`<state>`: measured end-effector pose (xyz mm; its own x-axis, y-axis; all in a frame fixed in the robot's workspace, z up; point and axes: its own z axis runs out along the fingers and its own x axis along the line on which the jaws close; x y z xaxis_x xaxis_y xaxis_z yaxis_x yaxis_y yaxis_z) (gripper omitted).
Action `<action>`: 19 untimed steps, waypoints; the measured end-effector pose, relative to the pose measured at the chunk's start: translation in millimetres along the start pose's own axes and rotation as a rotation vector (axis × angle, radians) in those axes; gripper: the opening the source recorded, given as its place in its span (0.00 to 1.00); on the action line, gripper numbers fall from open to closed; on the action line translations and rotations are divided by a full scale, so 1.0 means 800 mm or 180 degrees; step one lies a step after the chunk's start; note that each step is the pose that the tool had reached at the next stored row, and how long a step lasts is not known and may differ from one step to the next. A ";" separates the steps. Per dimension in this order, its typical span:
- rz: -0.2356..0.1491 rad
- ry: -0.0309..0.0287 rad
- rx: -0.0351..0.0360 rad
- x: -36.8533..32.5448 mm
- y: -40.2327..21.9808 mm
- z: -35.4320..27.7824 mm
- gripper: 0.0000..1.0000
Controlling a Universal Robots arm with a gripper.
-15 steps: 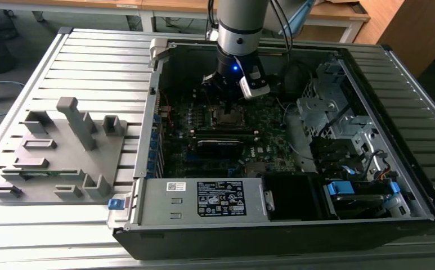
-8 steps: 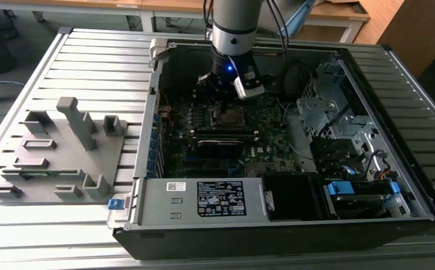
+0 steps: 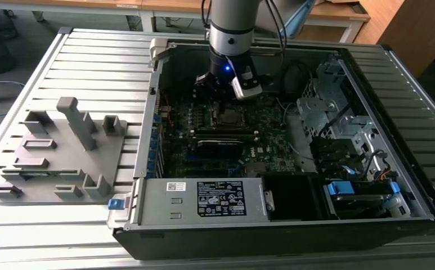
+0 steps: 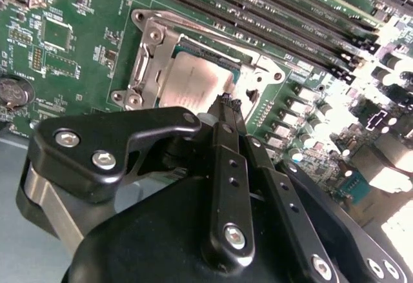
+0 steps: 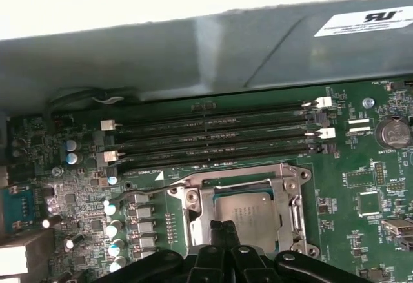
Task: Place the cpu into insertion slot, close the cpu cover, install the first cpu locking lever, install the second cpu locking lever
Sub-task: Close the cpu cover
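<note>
Nearest you in the second wrist view is the black gripper (image 4: 230,106); its fingers (image 4: 226,167) are clenched together with nothing between them, and their tips sit at the edge of the socket. The cpu (image 4: 193,77) lies flat in the insertion slot (image 3: 231,115), its dull silver-grey top facing up and level; the cpu cover (image 4: 150,64), a thin silvery frame, lies down around it, so only the middle of the chip shows through the cut-out. From that, you are past seating and covering, I judge, and at the locking levers. A thin wire rod (image 5: 173,183) runs beside the frame in the first wrist view, likely one of the levers; whether it is latched I cannot tell. Any move here calls for a small, exact motion from you; the wire is slim, the frame's edges are close, and the long black memory slots (image 5: 213,135) run just beside the socket. Outward, the board sits deep inside the computer case (image 3: 146,140), which rests on the slatted desk (image 3: 89,62); a grey fixture tray (image 3: 59,152) stands well apart, toward the exterior view's left.
</note>
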<state>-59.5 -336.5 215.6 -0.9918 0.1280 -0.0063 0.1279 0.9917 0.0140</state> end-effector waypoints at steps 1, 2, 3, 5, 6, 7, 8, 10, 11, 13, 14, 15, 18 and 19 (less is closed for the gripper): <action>0.0000 0.0000 0.0000 0.0012 -0.0002 0.0004 0.11; 0.0000 0.0000 0.0000 0.0025 -0.0003 0.0012 0.11; 0.0000 -0.0001 0.0000 0.0037 -0.0005 0.0025 0.11; -0.0001 -0.0004 0.0000 0.0054 -0.0008 0.0053 0.11; -0.0002 -0.0005 -0.0001 0.0056 -0.0008 0.0062 0.11; -0.0003 -0.0004 0.0000 0.0057 -0.0009 0.0065 0.11; -0.0004 -0.0004 0.0000 0.0059 -0.0009 0.0065 0.11; -0.0005 -0.0005 -0.0001 0.0072 -0.0010 0.0081 0.11; -0.0008 -0.0006 -0.0001 0.0086 -0.0012 0.0092 0.11; -0.0021 -0.0007 -0.0004 0.0106 -0.0016 0.0111 0.11; -0.0034 -0.0008 -0.0005 0.0112 -0.0017 0.0117 0.11; -0.0049 -0.0007 -0.0006 0.0115 -0.0017 0.0122 0.11; -0.0089 -0.0009 -0.0007 0.0127 -0.0018 0.0145 0.11; -0.0102 -0.0009 -0.0007 0.0132 -0.0019 0.0155 0.11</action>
<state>-70.1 -336.5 203.1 -0.9953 0.0961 -0.0097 0.0960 0.9953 0.0160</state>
